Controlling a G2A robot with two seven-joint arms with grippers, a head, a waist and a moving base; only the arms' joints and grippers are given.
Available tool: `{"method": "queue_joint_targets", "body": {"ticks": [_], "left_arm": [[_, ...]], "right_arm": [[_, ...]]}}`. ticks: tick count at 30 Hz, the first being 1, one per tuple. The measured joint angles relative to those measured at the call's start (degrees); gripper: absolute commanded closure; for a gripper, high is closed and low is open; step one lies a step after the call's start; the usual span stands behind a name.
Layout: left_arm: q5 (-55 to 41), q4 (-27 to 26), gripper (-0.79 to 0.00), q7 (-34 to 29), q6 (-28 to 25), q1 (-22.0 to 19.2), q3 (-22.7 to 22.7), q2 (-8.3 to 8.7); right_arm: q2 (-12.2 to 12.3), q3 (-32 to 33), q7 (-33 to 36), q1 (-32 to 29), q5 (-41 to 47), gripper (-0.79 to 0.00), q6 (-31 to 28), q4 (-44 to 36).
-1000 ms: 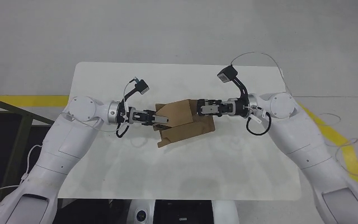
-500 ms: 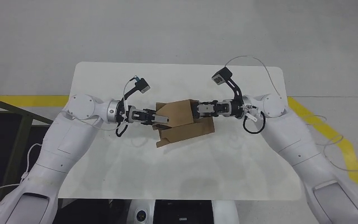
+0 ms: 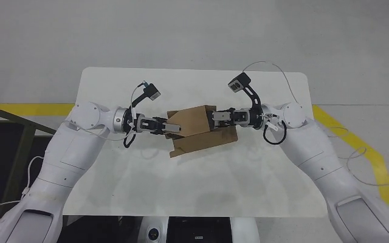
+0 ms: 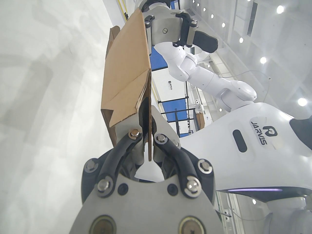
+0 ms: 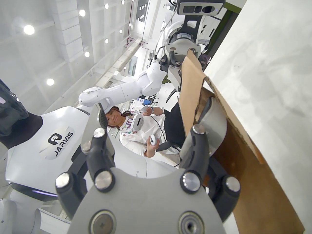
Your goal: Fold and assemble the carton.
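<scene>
Here, a brown carton (image 3: 196, 124) is pictured at the middle of a white table (image 3: 109, 182), flanked by the two grippers, which are pointed at each other from opposite sides. The left gripper (image 3: 174, 128) is clenched on the edge of the carton nearest it. In the left wrist view this gripper (image 4: 145, 122) is shown with its fingers (image 4: 162, 125) pressed against both faces of a thin cardboard flap, and the carton (image 4: 126, 69) is seen extending away from them as a partly folded shell.

The right gripper (image 3: 214, 119) is placed at the carton's opposite end and is spread wide, with nothing pinched. In the right wrist view that gripper (image 5: 156, 115) is shown with one finger (image 5: 212, 120) tucked inside the carton (image 5: 243, 171), against the inner face of a panel. The other finger (image 5: 99, 120) is left out in the open air, well apart from the cardboard, and a standing flap edge is seen between the two.

In the top view a lower panel is spread flat toward the robot's side of the table, with the upper part raised above it. Whether the carton's underside is resting on the table cannot be told.
</scene>
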Motion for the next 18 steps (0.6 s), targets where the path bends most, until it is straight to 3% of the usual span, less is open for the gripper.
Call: {"method": "queue_joint_targets", "body": {"ticks": [5,11,18], "left_arm": [[0.2,0.6,0.0,0.0,0.0,0.1,-0.1,-0.02],[0.1,0.3,0.0,-0.2,0.2,0.0,0.3,-0.23],[0.2,0.2,0.0,-0.4,0.3,-0.2,0.5,-0.41]], "right_arm": [[-0.3,0.3,1.1,0.0,-0.4,-0.462,1.1,0.2],[-1.0,-0.1,1.4,1.2,-2.4,-0.453,1.4,0.9],[-1.9,-1.0,1.5,2.9,-5.9,-0.369,1.6,2.5]]}}
